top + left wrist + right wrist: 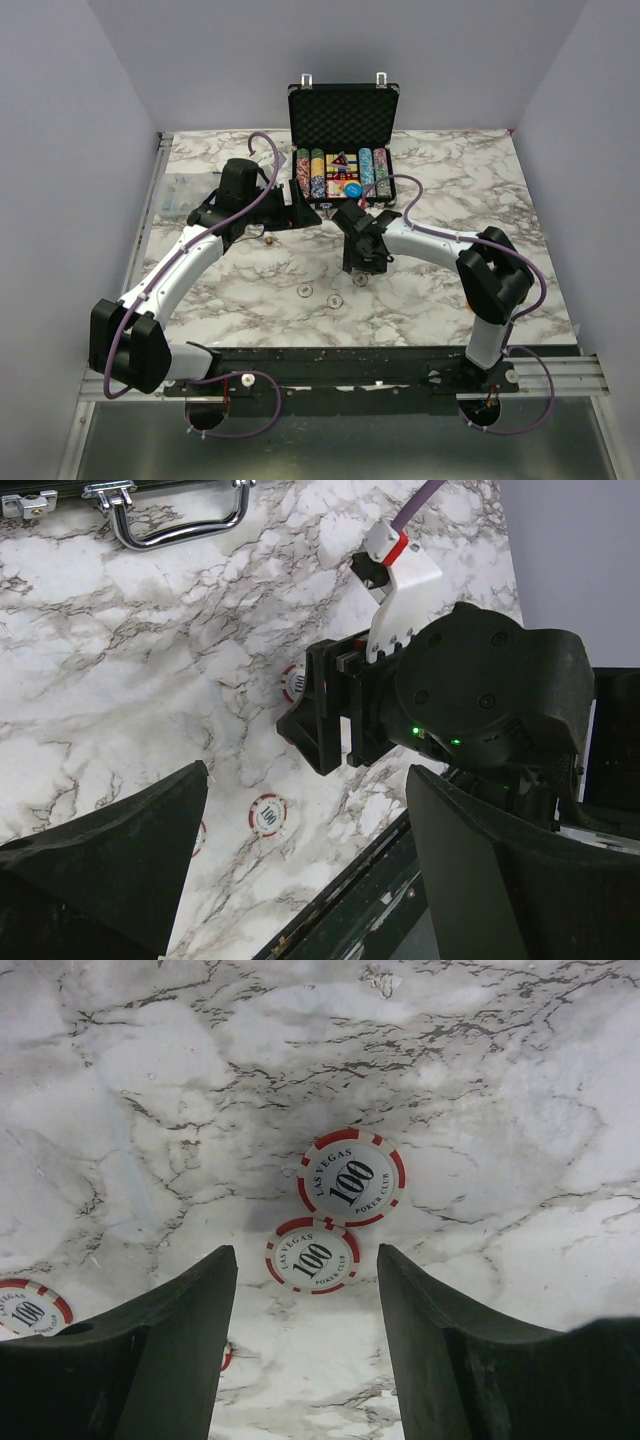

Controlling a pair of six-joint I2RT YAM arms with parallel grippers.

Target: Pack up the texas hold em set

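Note:
The black briefcase stands open at the back centre, with chip rows, a red card box and a blue disc inside. Its handle shows in the left wrist view. Loose red-and-white 100 chips lie on the marble: two touching ones right in front of my right gripper, which is open and low over them. One more chip lies to the left. My left gripper is open and empty by the case's front left corner. My right gripper also shows in the top view.
One more chip lies nearer the front edge; it also shows in the left wrist view. A clear plastic item lies at the table's left edge. The metal rail runs along the front.

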